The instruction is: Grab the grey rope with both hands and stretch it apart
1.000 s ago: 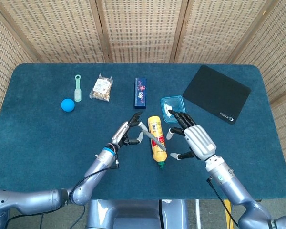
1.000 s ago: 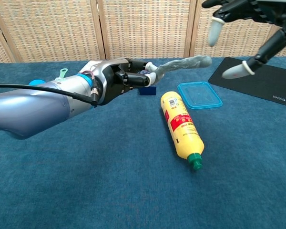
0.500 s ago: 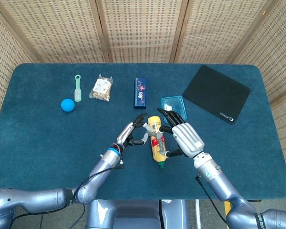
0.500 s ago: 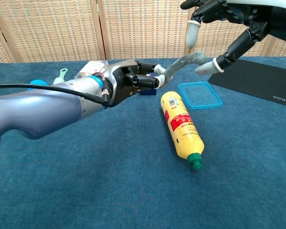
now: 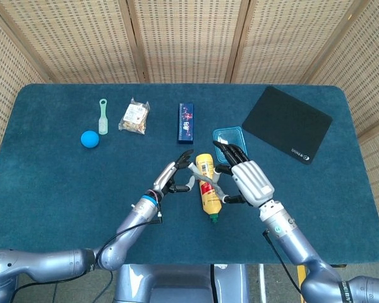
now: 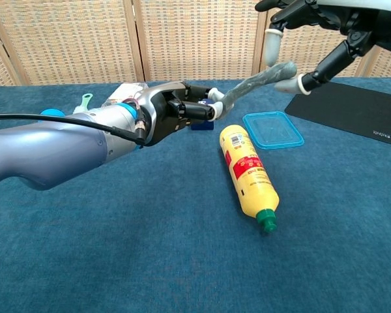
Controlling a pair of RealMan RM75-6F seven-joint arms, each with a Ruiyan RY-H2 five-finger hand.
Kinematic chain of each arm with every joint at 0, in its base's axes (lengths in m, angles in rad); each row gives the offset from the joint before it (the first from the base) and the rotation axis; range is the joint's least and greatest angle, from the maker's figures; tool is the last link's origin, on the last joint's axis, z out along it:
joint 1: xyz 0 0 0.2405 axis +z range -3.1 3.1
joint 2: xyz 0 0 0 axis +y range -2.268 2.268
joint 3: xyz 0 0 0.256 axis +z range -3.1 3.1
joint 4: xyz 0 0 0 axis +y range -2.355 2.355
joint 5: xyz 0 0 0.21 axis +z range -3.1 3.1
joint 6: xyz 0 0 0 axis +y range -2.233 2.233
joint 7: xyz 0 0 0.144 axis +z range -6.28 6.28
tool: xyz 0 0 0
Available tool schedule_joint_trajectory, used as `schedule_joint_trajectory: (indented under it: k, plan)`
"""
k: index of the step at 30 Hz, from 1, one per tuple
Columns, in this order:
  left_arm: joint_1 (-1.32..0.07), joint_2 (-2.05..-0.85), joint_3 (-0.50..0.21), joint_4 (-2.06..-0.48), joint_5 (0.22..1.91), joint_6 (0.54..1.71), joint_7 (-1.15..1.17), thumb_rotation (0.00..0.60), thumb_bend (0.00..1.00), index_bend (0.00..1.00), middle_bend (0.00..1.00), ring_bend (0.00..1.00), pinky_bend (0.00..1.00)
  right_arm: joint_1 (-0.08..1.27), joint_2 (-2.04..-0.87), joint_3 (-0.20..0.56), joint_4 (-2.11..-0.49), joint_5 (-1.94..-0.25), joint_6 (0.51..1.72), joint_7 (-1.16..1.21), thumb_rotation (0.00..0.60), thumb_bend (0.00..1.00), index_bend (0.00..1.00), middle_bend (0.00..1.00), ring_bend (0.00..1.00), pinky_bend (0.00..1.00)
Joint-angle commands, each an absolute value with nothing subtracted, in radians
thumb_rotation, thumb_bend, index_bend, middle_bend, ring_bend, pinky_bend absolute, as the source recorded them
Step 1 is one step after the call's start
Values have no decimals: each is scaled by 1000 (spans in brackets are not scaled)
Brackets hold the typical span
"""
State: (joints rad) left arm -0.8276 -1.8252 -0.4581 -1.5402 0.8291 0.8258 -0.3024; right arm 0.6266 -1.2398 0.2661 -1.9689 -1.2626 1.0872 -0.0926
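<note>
The grey rope (image 6: pixel 254 81) hangs in the air above the blue table (image 5: pixel 50 189), slanting up to the right in the chest view. My left hand (image 6: pixel 177 111) pinches its lower left end between the fingertips. My right hand (image 6: pixel 326 25) is at the rope's upper right end with its fingers spread. Its thumb tip touches the end from below and a fingertip (image 6: pixel 271 47) stands just above it. In the head view my left hand (image 5: pixel 174 175) and my right hand (image 5: pixel 249 182) sit close together over the yellow bottle.
A yellow bottle (image 6: pixel 247 173) with a green cap lies under the rope. A blue lid (image 5: pixel 229 137), a black pad (image 5: pixel 287 124), a blue box (image 5: pixel 186 122), a snack bag (image 5: pixel 134 117), a green scoop (image 5: pixel 103 115) and a blue ball (image 5: pixel 90 139) lie further back.
My right hand has come down and left to the rope's free end, and its thumb now touches it. The left hand has edged right, keeping its pinch on the rope.
</note>
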Motion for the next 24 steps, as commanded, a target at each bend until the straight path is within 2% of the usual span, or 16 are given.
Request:
schedule_joint_trajectory:
  k: [1, 24]
  plan:
    - [-827, -1824, -458, -1540, 828, 825, -304, 600, 577, 779, 0, 0, 0, 626, -1236, 264, -1971, -1265, 1087, -89, 600, 405, 566, 32, 0, 0]
    - [-831, -1825, -456, -1541, 820, 817, -306, 600, 577, 779, 0, 0, 0, 644, -1233, 268, -1990, -1214, 1070, -52, 600, 452, 581, 54, 0, 0]
